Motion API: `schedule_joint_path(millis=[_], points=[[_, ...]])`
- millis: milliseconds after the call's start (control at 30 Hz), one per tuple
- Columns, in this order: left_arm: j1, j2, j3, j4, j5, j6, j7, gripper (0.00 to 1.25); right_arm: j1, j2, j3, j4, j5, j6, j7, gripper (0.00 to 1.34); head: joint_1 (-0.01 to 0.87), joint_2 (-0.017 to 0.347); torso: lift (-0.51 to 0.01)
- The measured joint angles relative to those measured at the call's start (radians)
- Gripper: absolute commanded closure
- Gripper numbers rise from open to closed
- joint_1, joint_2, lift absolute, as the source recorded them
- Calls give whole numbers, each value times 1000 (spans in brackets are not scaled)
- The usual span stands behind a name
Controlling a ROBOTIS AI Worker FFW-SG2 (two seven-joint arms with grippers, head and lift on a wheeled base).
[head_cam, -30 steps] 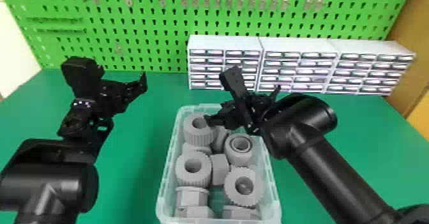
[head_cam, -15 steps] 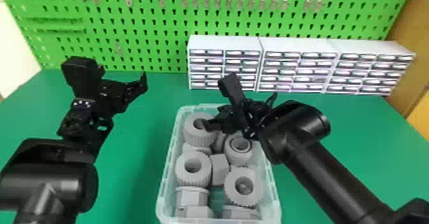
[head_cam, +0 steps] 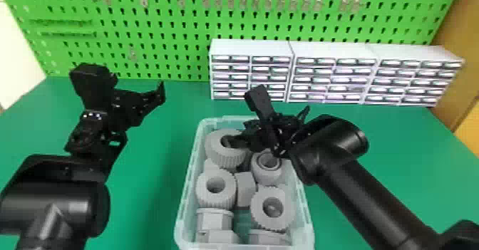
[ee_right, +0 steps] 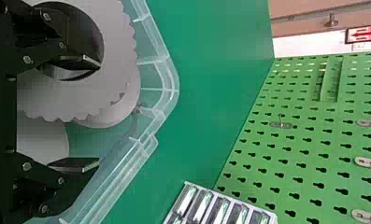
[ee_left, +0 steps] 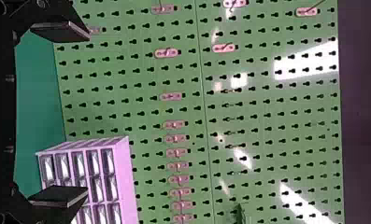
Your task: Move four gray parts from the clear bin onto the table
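Observation:
The clear bin (head_cam: 308, 228) holds several gray parts. At its back left lies a toothed gray part (head_cam: 228, 158), hole upward. My right gripper (head_cam: 239, 133) is over that part, one finger in its hole. In the right wrist view, the right gripper (ee_right: 99, 113) stands open; one finger is inside the hole of the toothed part (ee_right: 120, 56), the other outside its rim, near the bin wall (ee_right: 168, 86). A ringed gray part (head_cam: 267, 176) sits beside it. My left gripper (head_cam: 156, 94) is parked above the table at the left, its fingers apart in the left wrist view, where the left gripper (ee_left: 87, 113) holds nothing.
White drawer cabinets (head_cam: 331, 50) stand along the back, in front of a green pegboard (head_cam: 171, 28). More gray parts, including a toothed one (head_cam: 258, 212), fill the front of the bin. Green table surface (head_cam: 153, 181) lies between the left arm and the bin.
My right gripper has shifted slightly left and lower, with one finger now down in the toothed part's hole. The left arm and the other gray parts look unmoved, but the toothed part has shifted slightly.

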Motion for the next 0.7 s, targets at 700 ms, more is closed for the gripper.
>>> schedule_joint_path(millis=[700], points=[[0, 0, -2, 0, 0, 0, -4, 124, 12, 0, 7, -24, 9, 3, -2, 1061, 678, 34, -50]])
